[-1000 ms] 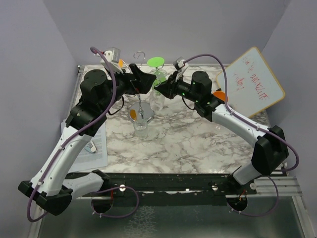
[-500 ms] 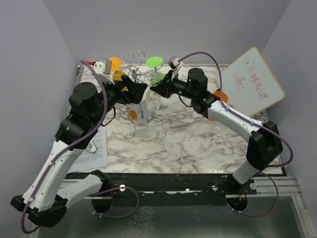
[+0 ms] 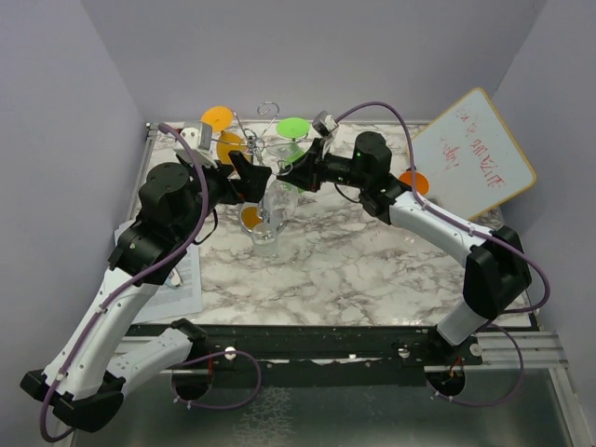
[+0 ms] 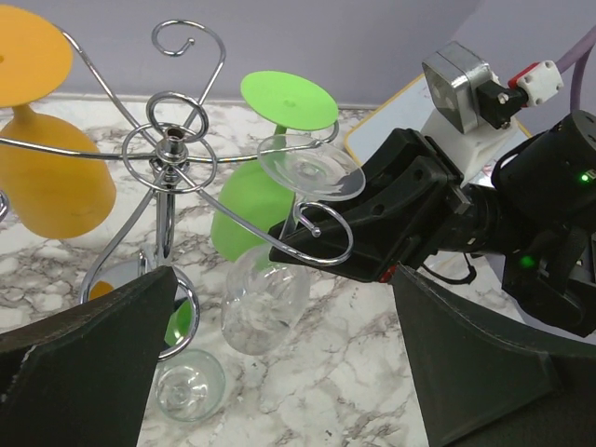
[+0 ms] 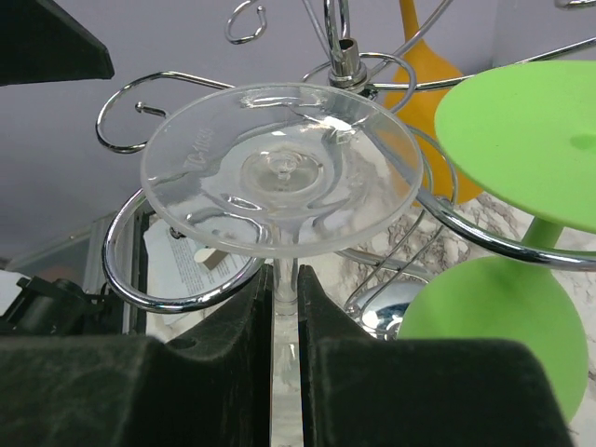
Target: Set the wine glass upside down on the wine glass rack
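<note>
The silver wire rack [image 3: 267, 140] stands at the back middle; its pole [image 4: 169, 200] and scroll arms also show in the right wrist view [image 5: 340, 47]. My right gripper [image 5: 285, 317] is shut on the stem of a clear wine glass [image 4: 265, 298], held upside down. The glass's foot [image 5: 279, 172] sits just above a scroll-ended arm [image 5: 168, 284]; whether it rests on the arm I cannot tell. In the top view the right gripper [image 3: 300, 173] is right of the rack. My left gripper [image 3: 248, 177] is open and empty just left of the glass, and its jaws are wide apart in its own view [image 4: 289, 372].
A green glass [image 4: 251, 205] and an orange glass [image 3: 223, 130] hang upside down on the rack. A small clear glass [image 4: 189, 384] stands on the marble by the chrome base [image 3: 272, 216]. A whiteboard [image 3: 470, 154] leans at the right. A paper sheet [image 3: 182, 275] lies at the left.
My right gripper carried the clear glass left to the rack arm. My left arm drew back to the left, uncovering the orange glass.
</note>
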### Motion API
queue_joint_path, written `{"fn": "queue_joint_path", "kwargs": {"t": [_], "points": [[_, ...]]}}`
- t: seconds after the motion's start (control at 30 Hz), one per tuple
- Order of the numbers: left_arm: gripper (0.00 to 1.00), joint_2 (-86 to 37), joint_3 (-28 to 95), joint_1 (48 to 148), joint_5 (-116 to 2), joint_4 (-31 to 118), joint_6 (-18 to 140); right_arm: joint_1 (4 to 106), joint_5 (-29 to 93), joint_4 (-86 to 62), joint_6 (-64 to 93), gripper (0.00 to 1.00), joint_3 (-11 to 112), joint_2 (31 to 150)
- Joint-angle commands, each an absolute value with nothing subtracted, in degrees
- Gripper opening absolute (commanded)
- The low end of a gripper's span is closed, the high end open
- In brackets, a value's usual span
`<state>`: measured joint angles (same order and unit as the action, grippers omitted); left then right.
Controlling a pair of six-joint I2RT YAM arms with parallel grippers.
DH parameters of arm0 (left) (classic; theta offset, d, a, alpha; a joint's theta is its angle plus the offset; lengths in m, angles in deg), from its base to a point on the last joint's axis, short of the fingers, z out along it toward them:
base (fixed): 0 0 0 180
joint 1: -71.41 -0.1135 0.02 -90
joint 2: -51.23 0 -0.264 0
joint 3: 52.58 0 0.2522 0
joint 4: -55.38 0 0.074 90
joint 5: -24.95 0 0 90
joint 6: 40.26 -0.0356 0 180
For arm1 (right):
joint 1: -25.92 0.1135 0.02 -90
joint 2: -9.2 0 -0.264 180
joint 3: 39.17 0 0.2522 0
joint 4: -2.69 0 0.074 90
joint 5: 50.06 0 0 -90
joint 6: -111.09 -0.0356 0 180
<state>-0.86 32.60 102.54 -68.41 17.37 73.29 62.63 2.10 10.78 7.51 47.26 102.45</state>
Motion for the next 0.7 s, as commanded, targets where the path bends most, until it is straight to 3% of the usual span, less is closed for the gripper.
{"fn": "queue_joint_path", "kwargs": {"t": [0.0, 0.17, 0.33, 0.4, 0.67], "points": [[0.99, 0.2, 31.5, 102.3, -71.1, 16.7, 73.6, 62.9, -2.2, 18.0, 4.1, 0.01, 46.1, 101.2], [0.93, -0.3, 30.0, 102.3, -70.3, 17.7, 74.1, 62.9, -1.1, 20.8, 1.4, 0.01, 45.1, 101.4], [0.76, -0.3, 29.2, 102.3, -71.6, 19.0, 73.2, 63.0, 0.3, 19.3, 0.9, 0.01, 46.4, 102.4], [0.74, 0.3, 28.9, 102.3, -72.8, 19.5, 72.6, 62.9, 0.9, 18.2, 1.3, 0.01, 47.1, 102.9], [0.83, 4.2, 29.2, 102.3, -79.6, 20.2, 72.4, 62.9, 4.0, 14.8, 3.9, 0.01, 49.1, 103.7]]}}
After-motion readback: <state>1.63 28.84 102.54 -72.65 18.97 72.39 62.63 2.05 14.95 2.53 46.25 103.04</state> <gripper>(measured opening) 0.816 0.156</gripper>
